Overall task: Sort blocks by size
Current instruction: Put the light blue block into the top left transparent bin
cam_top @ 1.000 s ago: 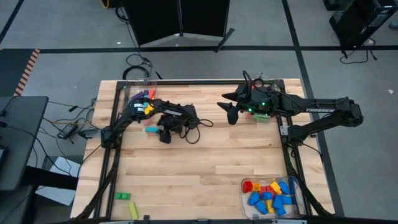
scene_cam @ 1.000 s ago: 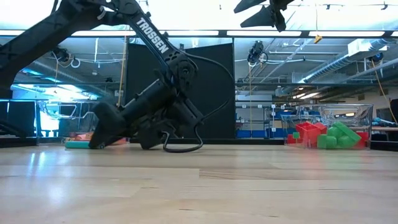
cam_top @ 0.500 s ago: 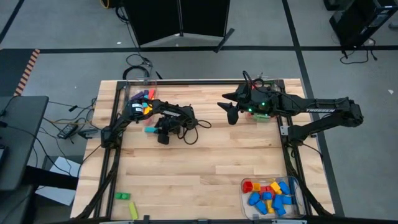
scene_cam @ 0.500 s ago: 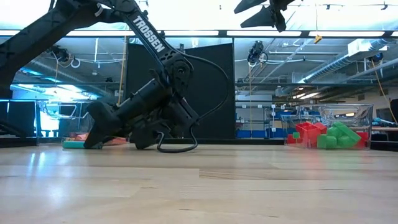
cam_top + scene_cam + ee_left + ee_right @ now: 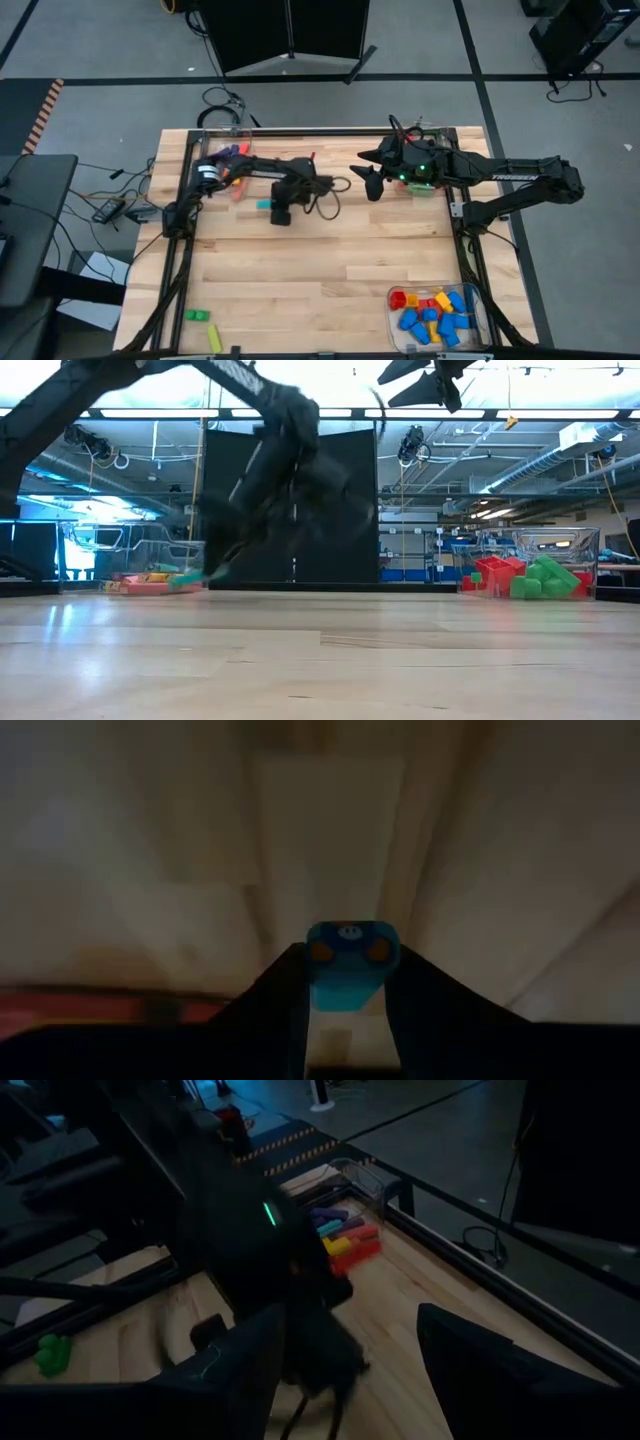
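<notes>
From above I see my left gripper (image 5: 268, 206) out over the far middle of the table (image 5: 330, 260), and its wrist camera shows the fingers (image 5: 265, 1005) clamped narrow on a teal block (image 5: 350, 965), studs facing the lens, held clear of the wood. In the low view that arm is a blur, with the teal block (image 5: 190, 578) showing at its lower tip just above the table. Behind it, at the far left corner, a clear bin (image 5: 225, 152) and the spot beside it hold purple, yellow and red blocks (image 5: 232, 155). My right gripper (image 5: 367, 178) hangs raised near the far right, its fingers (image 5: 470, 1370) standing apart with nothing between them; from its wrist I look across at the left arm and the coloured blocks by that far bin. Under the right arm sits a second bin (image 5: 545, 565) with red and green blocks, plain in the low view. The near right corner has a bin (image 5: 440, 315) of blue, red and yellow blocks, and two green blocks (image 5: 200, 320) lie loose at the near left edge.
</notes>
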`<state>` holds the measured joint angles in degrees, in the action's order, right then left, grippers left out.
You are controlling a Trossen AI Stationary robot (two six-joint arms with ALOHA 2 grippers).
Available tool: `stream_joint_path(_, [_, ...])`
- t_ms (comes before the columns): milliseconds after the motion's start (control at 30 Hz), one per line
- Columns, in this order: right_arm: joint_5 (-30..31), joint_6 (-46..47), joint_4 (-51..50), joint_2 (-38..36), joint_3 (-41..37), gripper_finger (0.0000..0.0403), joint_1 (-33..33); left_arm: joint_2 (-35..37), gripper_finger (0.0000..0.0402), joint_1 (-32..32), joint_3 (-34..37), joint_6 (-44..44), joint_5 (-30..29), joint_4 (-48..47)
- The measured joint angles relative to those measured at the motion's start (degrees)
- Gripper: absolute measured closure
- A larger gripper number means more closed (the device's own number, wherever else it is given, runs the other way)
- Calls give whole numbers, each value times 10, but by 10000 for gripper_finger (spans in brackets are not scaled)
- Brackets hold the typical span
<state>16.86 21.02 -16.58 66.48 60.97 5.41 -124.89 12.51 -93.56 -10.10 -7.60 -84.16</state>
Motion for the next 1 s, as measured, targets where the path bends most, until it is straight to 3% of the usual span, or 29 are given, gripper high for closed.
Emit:
stream_joint_path(233, [0, 0, -2, 0, 0, 162, 0, 95, 293, 14, -45, 1, -12, 30])
stream_joint_path(433, [0, 0, -3, 0, 0, 164, 0, 192, 293, 70, -51, 15, -55, 39])
stream_joint_path(800, [0, 0, -3, 0, 0, 162, 0, 345, 291, 267, -47, 81, -83, 39])
stream_joint_path(1000, [0, 5, -4, 0, 0, 164, 0, 411, 291, 360, 39, 149, -83, 77])
